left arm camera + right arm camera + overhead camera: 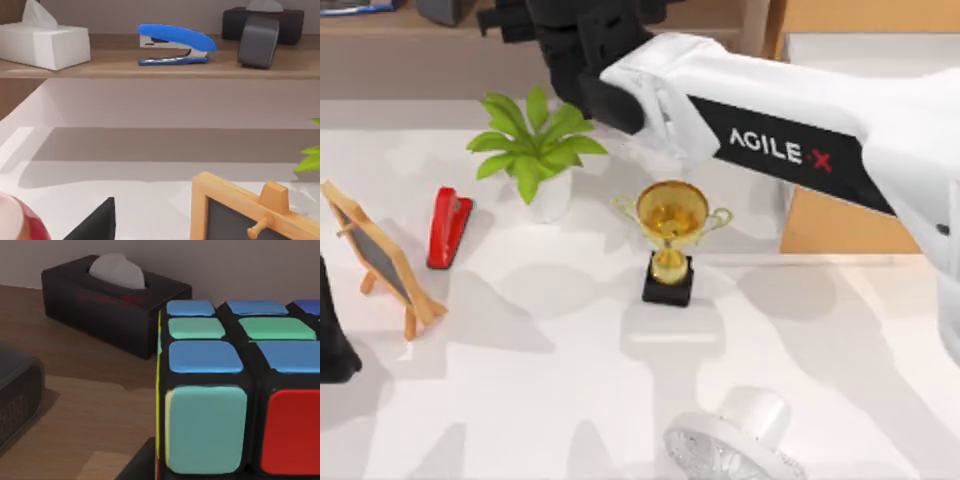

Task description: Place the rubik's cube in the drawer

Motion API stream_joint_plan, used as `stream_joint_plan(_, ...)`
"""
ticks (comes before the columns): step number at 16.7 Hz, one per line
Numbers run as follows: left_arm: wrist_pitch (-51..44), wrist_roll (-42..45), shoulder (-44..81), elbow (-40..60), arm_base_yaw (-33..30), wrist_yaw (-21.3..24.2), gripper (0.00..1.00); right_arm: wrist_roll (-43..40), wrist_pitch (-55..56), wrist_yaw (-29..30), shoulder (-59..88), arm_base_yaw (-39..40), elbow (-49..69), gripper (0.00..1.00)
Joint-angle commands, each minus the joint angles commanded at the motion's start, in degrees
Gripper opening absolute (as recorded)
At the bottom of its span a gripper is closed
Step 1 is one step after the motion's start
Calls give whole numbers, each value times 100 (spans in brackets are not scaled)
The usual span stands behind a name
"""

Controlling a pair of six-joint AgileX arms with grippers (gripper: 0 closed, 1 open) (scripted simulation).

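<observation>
The white table (570, 380) carries, toward its left side, a small wood-framed chalkboard easel (380, 258) standing tilted, and just right of it a red stapler (448, 227). Near the middle stand a potted green plant (535, 150) in a white pot and, nearer the front, a gold trophy cup (671, 235) on a black base. A white fan (735, 445) sits at the front edge. Along the far side runs a brown wooden shelf (160, 65), which bears a white tissue box (44, 42), a blue stapler (175, 45), a grey device (257, 41) and a black tissue box (112, 302)
</observation>
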Motion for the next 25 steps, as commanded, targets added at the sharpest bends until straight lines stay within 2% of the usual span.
stream_joint_plan(8, 0, 0, 0, 0, 0, 0, 100, 432, -4143, -1358, -1169, -382, 174, 0)
stream_joint_plan(14, 0, 0, 0, 0, 0, 0, 100, 533, -6763, -2398, -1445, -1375, 754, 0)
stream_joint_plan(20, 0, 0, 0, 0, 0, 0, 100, 453, -8161, -3198, -716, -2891, 1528, 0)
stream_joint_plan(25, 0, 0, 0, 0, 0, 0, 100, 361, -8658, -3727, 324, -3572, 1812, 0)
